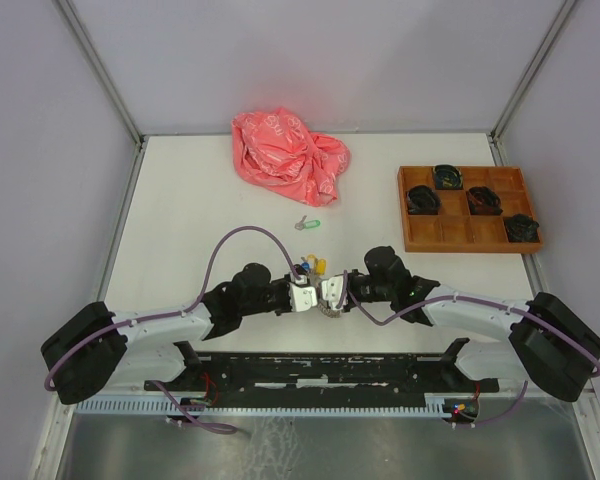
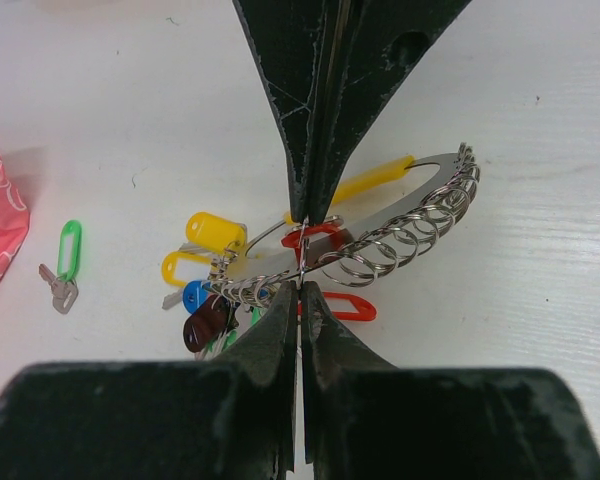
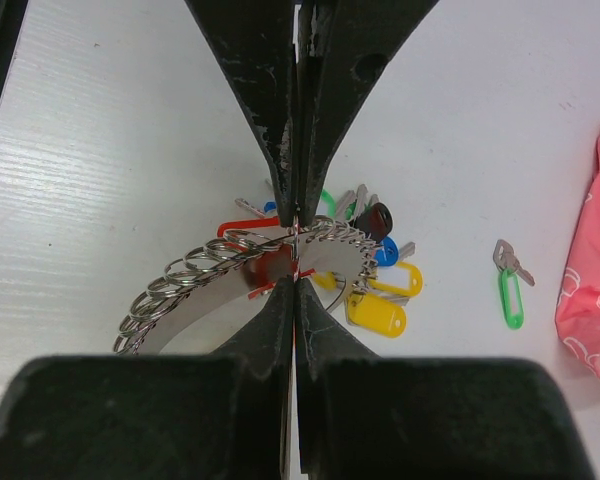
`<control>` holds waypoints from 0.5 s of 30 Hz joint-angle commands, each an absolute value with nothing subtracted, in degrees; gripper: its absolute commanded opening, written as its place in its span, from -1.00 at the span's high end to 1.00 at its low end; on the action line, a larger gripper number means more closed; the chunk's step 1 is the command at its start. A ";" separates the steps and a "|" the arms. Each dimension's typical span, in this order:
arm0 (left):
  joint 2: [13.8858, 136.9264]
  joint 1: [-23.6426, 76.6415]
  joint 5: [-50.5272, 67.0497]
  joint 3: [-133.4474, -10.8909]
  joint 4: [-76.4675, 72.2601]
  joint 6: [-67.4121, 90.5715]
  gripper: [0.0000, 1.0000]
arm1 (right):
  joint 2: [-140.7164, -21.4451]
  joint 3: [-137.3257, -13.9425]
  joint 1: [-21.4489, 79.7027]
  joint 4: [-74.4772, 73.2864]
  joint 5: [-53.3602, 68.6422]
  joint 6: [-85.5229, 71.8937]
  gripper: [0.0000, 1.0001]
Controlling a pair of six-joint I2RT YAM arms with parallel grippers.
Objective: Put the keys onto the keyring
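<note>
The keyring is a curved silver plate [image 2: 405, 190] carrying several split rings; it also shows in the right wrist view [image 3: 205, 305] and between the arms in the top view [image 1: 326, 306]. My left gripper [image 2: 304, 254] is shut on one thin ring at the plate's edge. My right gripper [image 3: 294, 250] faces it, shut on the same thin ring, a red sliver showing between its tips. The red tag [image 2: 345, 308] hangs just under the plate. The green-tagged key [image 1: 307, 224] lies loose on the table beyond the grippers [image 2: 65, 262] [image 3: 510, 287]. The two grippers [image 1: 302, 296] [image 1: 332, 292] nearly touch.
A bunch of keys with yellow and blue tags [image 2: 208, 238] [image 3: 380, 312] hangs from the plate's end. A crumpled red plastic bag [image 1: 285, 155] lies at the back. A wooden compartment tray [image 1: 450, 240] with black items stands at the right.
</note>
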State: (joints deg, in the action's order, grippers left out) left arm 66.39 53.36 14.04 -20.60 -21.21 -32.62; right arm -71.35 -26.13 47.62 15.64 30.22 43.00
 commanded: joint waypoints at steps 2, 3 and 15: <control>66.02 53.59 14.65 -21.09 -25.48 -32.94 0.95 | -69.64 -28.19 47.90 15.57 32.32 43.42 0.99; 66.08 53.60 14.75 -21.05 -25.49 -32.92 0.95 | -69.66 -28.25 47.90 15.57 32.41 43.50 0.99; 65.93 53.65 13.83 -21.00 -25.49 -32.96 0.95 | -67.24 -28.20 47.90 12.77 31.92 43.93 0.98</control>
